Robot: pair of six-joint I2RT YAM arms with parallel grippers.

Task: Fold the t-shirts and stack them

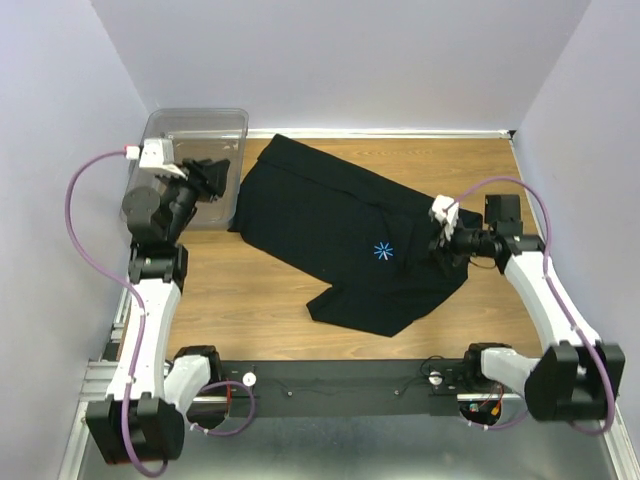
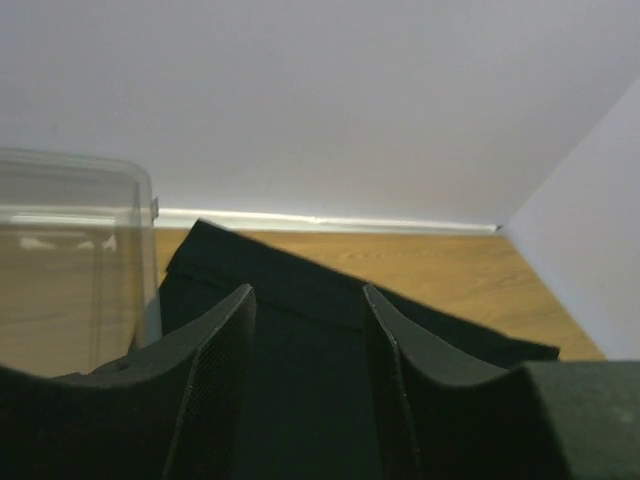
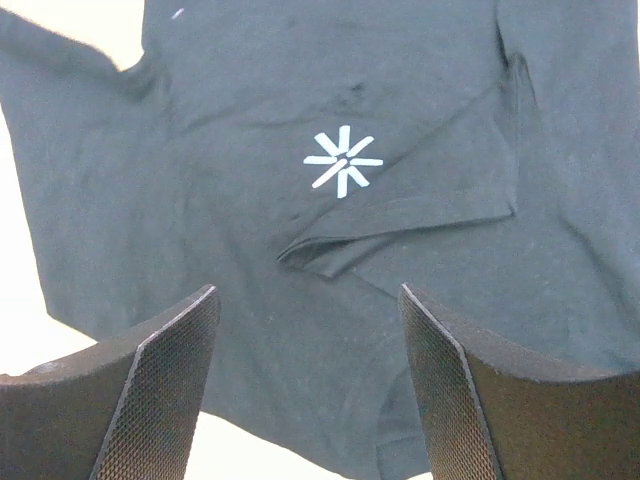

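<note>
1. Overhead, a light-brown wooden tabletop fills the walled workspace.
2. One plain black short-sleeved t-shirt lies spread slantwise across the middle of it, loosely rumpled, with one flap folded over. Its far-left corner lies just beside the bin. It looks soft, light and limp, so it will likely sag and crease when lifted. A hem edge or corner seems the best place to pinch.
3. A clear rectangular plastic bin sits in the far-left corner.
4. The left gripper hovers near the bin, over the shirt's left edge, fingers partly apart and holding nothing.
5. The right gripper hangs over the shirt's right side, fingers spread wide and empty.
6. A small light-blue star-shaped print marks the shirt.
</note>
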